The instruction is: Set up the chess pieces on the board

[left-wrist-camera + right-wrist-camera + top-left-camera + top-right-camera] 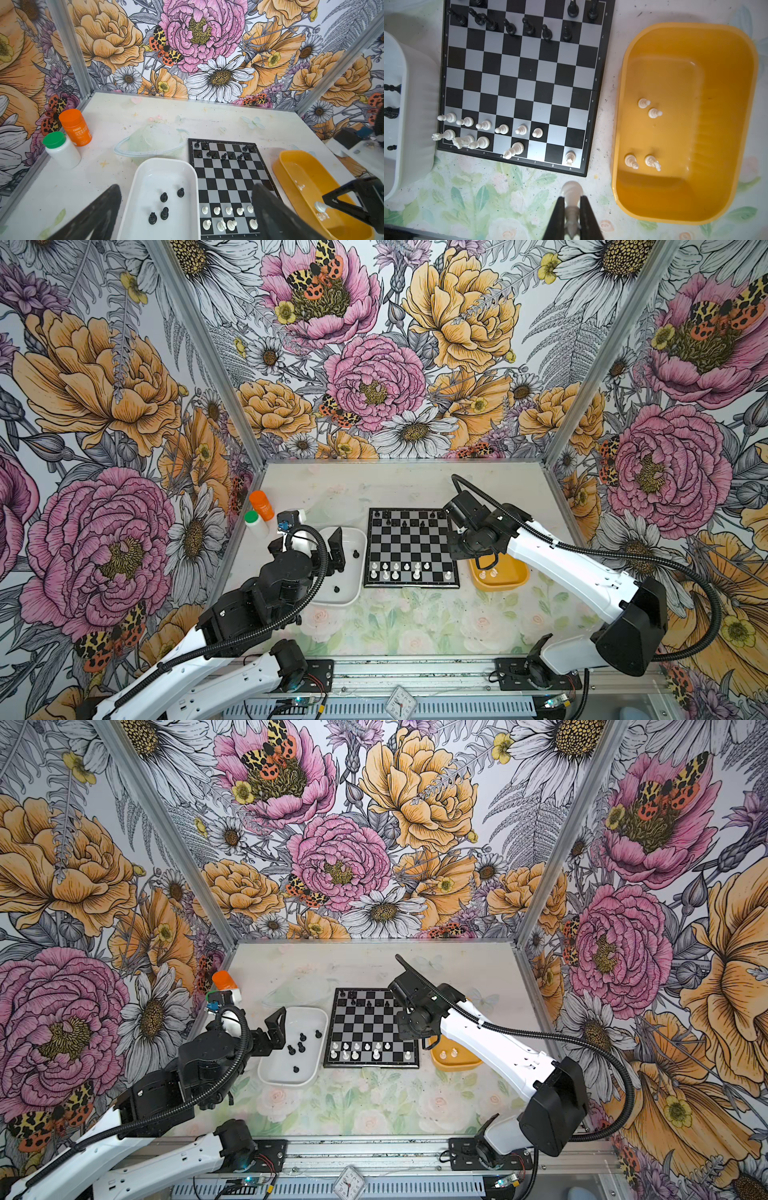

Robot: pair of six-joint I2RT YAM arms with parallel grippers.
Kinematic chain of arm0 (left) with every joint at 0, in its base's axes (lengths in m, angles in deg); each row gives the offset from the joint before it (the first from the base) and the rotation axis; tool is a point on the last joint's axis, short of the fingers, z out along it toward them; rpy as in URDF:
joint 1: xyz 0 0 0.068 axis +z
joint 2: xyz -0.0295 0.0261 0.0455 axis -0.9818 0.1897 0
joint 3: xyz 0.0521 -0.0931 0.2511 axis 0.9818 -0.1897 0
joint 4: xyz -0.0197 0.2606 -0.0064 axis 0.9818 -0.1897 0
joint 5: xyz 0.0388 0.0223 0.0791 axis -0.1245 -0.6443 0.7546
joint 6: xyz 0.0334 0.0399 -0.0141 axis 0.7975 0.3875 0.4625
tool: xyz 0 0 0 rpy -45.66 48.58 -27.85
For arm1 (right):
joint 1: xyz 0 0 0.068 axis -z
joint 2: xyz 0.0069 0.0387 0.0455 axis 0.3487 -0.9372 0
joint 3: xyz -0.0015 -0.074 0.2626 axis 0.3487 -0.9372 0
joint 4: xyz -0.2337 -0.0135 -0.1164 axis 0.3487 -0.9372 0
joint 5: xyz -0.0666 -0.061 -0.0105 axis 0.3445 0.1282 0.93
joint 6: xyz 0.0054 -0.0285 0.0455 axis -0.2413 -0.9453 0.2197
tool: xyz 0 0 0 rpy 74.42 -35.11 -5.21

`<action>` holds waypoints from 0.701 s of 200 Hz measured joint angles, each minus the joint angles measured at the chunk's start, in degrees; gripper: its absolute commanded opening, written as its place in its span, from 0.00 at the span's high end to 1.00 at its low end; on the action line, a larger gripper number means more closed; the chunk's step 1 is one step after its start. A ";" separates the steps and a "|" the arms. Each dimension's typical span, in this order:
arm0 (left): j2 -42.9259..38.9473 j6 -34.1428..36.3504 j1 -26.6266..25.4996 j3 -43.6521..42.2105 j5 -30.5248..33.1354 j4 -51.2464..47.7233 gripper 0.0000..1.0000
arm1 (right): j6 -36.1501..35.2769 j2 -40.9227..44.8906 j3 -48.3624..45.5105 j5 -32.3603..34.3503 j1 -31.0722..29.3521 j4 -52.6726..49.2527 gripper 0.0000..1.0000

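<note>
1. Right gripper (571, 200) clamped on white piece (572, 190), near board (517, 68) corner, beside yellow tray (726, 124).
2. Left gripper (187, 187) jaws wide apart, over white tray (166, 172) with black pieces (164, 197).
3. Board between both grippers.

An orange bottle (75, 127) stands just beside a green-capped white bottle (62, 149) (far left corner). A white tray (166, 176) and a yellow tray (291, 176) lie well apart; behind the white one lies only a pale printed design.

a robot lab cell: floral-printed walls (374, 344), aluminium frame (210, 356), arm bases (316, 672) bolted to a rail (415, 674).
</note>
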 measured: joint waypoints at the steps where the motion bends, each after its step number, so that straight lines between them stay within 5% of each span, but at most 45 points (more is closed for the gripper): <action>1: 0.00 0.00 0.00 0.00 0.00 0.00 0.01 | 0.00 0.00 0.00 0.07 -0.04 0.00 0.87; 140: 2.82 3.74 10.21 -1.36 -10.10 4.61 0.01 | 1.46 -3.63 0.87 2.08 -1.86 0.02 0.87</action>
